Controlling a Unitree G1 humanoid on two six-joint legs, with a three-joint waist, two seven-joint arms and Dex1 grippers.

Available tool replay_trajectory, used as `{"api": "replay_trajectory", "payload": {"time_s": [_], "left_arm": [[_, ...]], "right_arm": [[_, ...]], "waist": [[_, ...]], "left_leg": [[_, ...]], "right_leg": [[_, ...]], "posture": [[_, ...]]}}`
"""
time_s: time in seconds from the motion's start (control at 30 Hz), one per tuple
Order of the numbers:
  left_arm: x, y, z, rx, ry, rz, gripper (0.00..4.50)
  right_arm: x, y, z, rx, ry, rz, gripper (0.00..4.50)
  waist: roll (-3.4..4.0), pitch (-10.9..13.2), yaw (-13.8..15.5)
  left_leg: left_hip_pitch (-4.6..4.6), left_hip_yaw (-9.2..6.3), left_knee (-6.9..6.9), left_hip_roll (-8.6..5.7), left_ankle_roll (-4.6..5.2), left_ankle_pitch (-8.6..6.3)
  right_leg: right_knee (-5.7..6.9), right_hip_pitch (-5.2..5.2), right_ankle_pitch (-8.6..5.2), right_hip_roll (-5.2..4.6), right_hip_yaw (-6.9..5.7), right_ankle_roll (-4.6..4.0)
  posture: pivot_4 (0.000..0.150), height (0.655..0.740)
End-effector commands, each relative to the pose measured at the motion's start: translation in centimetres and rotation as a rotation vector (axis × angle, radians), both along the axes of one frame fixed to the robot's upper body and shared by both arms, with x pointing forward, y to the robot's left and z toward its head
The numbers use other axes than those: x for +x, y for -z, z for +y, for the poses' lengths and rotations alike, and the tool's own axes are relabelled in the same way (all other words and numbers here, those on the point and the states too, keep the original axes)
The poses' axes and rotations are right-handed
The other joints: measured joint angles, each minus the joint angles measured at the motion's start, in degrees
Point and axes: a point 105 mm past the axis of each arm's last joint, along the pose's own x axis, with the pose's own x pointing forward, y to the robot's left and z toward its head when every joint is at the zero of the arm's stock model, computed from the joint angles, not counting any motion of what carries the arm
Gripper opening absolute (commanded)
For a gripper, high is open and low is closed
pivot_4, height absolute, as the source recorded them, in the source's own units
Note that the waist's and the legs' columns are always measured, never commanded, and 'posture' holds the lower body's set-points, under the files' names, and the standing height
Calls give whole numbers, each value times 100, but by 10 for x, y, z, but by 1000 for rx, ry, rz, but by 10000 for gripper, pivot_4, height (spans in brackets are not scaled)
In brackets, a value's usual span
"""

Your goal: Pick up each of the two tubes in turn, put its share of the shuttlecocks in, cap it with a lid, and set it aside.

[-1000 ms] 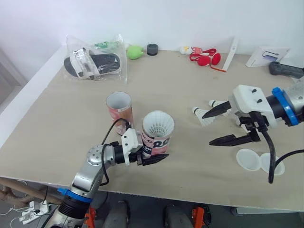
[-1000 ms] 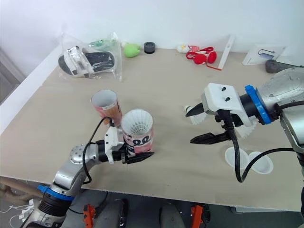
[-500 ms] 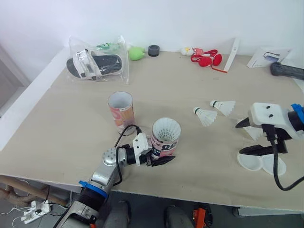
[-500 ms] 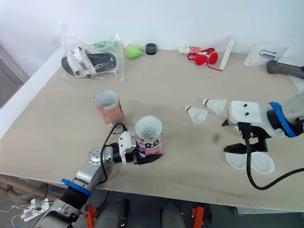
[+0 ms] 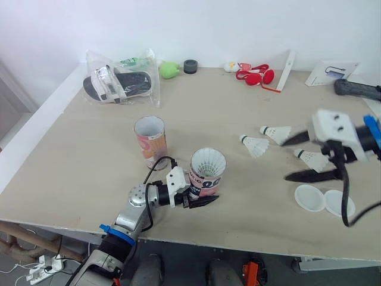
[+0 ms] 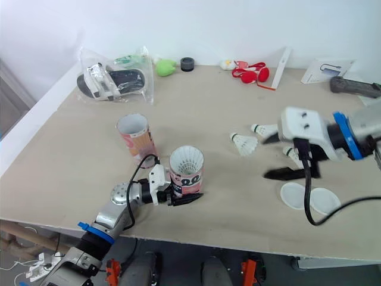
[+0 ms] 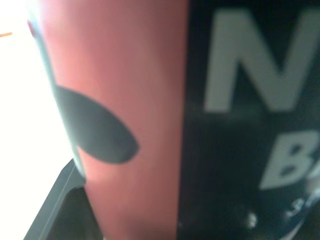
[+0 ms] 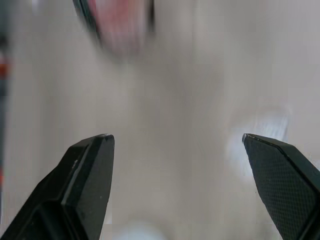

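Note:
My left gripper (image 5: 204, 192) is shut on a pink and black tube (image 5: 208, 173) standing near the table's front edge, with white shuttlecock feathers showing in its mouth. Its label (image 7: 150, 100) is pressed close in the left wrist view. A second, empty tube (image 5: 149, 137) stands upright behind it to the left. Three loose shuttlecocks (image 5: 255, 145) (image 5: 277, 132) (image 5: 312, 159) lie at the right. My right gripper (image 5: 286, 159) hangs open just beside them, nothing between its fingers (image 8: 90, 175). Two white lids (image 5: 310, 198) (image 5: 340, 203) lie flat below it.
Along the back edge lie bagged sandals (image 5: 119, 80), a green object (image 5: 169, 70), a black roll (image 5: 190, 65), red items (image 5: 257, 74), a white strip (image 5: 288, 67), a booklet (image 5: 331, 72) and a black device (image 5: 357, 89). Bare tabletop (image 5: 89, 161) spreads left of the tubes.
My open right gripper swung right and down over the lids, then rose back beside the loose shuttlecocks. The left gripper slid the filled tube slightly right and now keeps it still.

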Motion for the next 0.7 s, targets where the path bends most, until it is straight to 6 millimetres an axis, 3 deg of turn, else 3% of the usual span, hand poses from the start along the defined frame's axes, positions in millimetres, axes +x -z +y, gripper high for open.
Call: {"api": "replay_trajectory", "payload": {"time_s": [0.03,0.17,0.23,0.3,0.6,0.7], "left_arm": [[-4,19,-1,45,9,72,30751],[-3,20,-2,44,16,80,30751],[-1,21,-2,50,18,82,30751],[1,22,-2,54,17,84,30751],[5,23,-3,49,10,86,30751],[5,24,-3,47,6,90,30751]], "right_arm": [[-8,-25,29,26,-130,-63,31883],[-6,-33,64,-36,-301,-120,15763],[-7,-19,84,-127,-425,-112,6361],[-1,-6,96,-210,-490,-134,829],[28,26,112,-457,-580,-234,829],[28,42,117,-520,-633,-230,829]], "waist": [[-14,2,7],[-18,1,-5],[-22,1,17],[-18,-1,14],[-20,-1,15],[-20,-2,2]], "left_leg": [[0,-3,1,1,0,0],[-1,-7,2,0,0,0],[-2,-17,2,-1,-3,3],[-2,-15,4,0,-3,3],[0,-23,6,-1,-34,26],[12,-37,5,6,-38,45]], "right_leg": [[0,2,0,2,-1,1],[0,2,0,2,-2,2],[0,4,-1,4,-7,2],[1,3,1,4,-6,2],[29,-2,6,9,-7,3],[44,1,11,24,-11,-6]], "posture": [[1500,7400],[1500,7400],[1500,7400],[1500,7400],[1500,7400],[1500,7400]]}}
